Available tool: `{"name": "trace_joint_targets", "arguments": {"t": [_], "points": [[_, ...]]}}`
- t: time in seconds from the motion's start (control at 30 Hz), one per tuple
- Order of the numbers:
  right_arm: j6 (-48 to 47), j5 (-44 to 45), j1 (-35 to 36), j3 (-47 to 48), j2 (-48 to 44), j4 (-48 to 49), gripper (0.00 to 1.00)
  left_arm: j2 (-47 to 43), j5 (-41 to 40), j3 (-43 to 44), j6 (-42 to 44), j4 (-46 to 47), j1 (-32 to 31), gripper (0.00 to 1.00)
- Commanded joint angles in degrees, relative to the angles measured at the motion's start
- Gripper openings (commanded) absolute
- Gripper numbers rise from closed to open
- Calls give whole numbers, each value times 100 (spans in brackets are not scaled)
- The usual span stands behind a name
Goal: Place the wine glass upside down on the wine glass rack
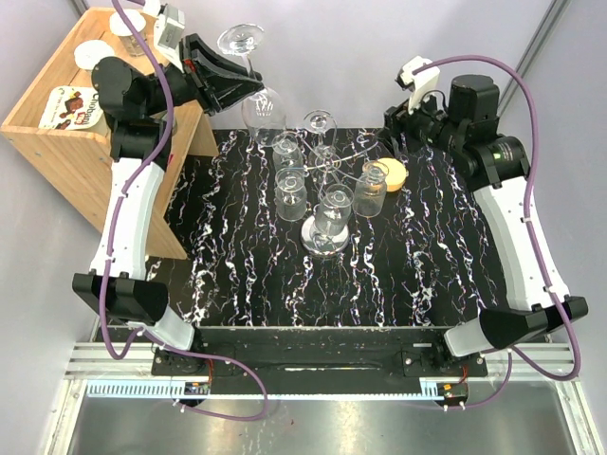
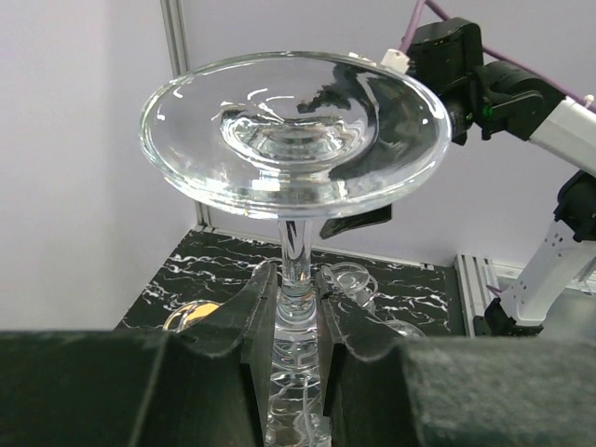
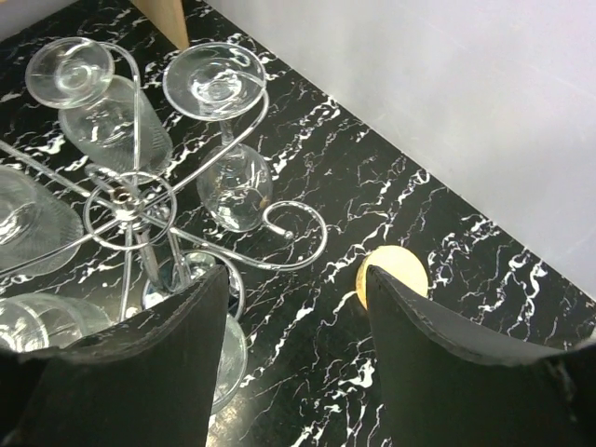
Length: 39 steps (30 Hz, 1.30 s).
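You are looking down on a black, white-veined bench [image 1: 427, 275] with one robot arm at each side. Your left hand [image 2: 298, 307] is clenched on the stem of the wine glass [image 2: 293, 130]. From the left wrist, the glass's round foot fills the view just past the fingers [image 2: 233, 326]. From above, the glass is in the air over the far left corner of the bench. Its foot points up and its bowl down. The glass is just beside the rack's far left arms and not hung on any of them. The chrome rack stands mid-bench, and other glasses [image 3: 233, 191] hang foot-up in its curled wire arms. Your right hand [image 3: 296, 279] is released, with its fingers partly open and nothing between them. It hovers to the right of the rack, above a small round yellow object [image 3: 393, 277] lying on the bench. A wooden shelf [image 1: 57, 133] stands at the far left.
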Motion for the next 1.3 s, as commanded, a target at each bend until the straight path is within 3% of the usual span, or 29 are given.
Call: {"name": "trace_joint_targets", "arguments": {"t": [0.0,0.1,0.23,0.43,0.63,0.87,1.1,1.27], "points": [[-92,-745,-117,225,-238,-336,66,-329,-46,93,250,133,158,0],[-294,-1518,-117,374,-299,-881,66,-338,-46,84,259,124,237,0],[-321,-1801,-117,770,-150,-1365,66,-338,-29,84,268,124,325,0],[372,-1864,137,1314,332,-1138,60,-434,-90,-118,259,177,466,0],[391,-1091,936,1149,605,-664,61,-513,-108,-259,320,89,527,0],[971,-36,1315,1675,1177,-435,61,-663,-126,-452,488,-61,589,0],[1252,1246,1798,1325,1230,-206,61,-768,-90,-707,540,-8,720,0],[1419,1283,1913,1254,1239,-188,66,-812,-90,-874,496,106,756,0]]}}
